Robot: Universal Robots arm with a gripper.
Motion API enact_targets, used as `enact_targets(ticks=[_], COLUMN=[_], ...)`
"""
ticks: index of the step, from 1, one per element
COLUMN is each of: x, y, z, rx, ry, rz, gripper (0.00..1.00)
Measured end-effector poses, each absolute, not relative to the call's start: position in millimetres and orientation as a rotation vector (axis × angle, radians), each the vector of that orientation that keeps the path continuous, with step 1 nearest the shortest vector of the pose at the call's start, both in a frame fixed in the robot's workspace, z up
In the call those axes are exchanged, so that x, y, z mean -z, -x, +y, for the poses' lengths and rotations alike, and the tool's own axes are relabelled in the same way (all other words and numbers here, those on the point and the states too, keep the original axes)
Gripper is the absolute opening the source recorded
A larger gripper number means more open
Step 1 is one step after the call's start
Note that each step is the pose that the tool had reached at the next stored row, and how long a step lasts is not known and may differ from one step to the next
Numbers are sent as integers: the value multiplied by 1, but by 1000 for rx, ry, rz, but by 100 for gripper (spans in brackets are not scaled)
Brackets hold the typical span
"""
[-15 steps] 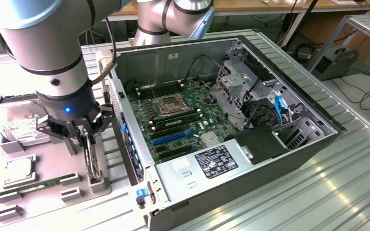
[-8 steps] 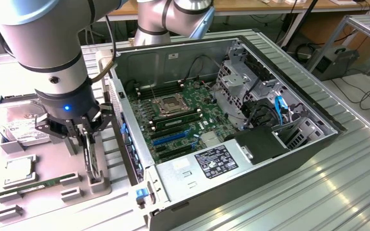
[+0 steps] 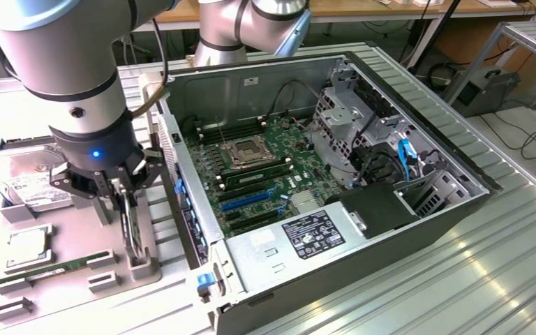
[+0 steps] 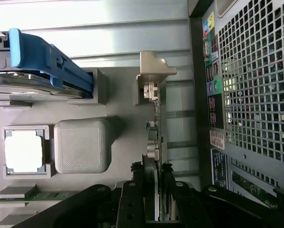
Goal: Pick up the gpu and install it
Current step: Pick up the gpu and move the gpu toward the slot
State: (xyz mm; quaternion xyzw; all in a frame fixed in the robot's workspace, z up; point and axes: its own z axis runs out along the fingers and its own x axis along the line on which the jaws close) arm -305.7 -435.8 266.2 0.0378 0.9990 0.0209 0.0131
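Black two-finger gripper [image 3: 126,204] [image 4: 154,192] pinches the thin gpu [image 3: 136,241] [image 4: 154,135], a flat card w/ silver metal end bracket. It stands on edge in a slot of the grey matte plastic tray [image 3: 72,283] [image 4: 123,142], prob. so both flat faces are reachable. That's just beside the open steel PC case [image 3: 249,70] [image 4: 256,95] w/ perforated rear.

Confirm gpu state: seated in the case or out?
Out. The gpu stands on edge on the gray tray, outside the case.
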Motion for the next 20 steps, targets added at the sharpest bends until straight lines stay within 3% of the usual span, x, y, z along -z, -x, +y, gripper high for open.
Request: enact_targets(ticks=[20], x=[-276], y=[306], z=[-436], rx=[-65], ry=[-118], rz=[3112], gripper=[27])
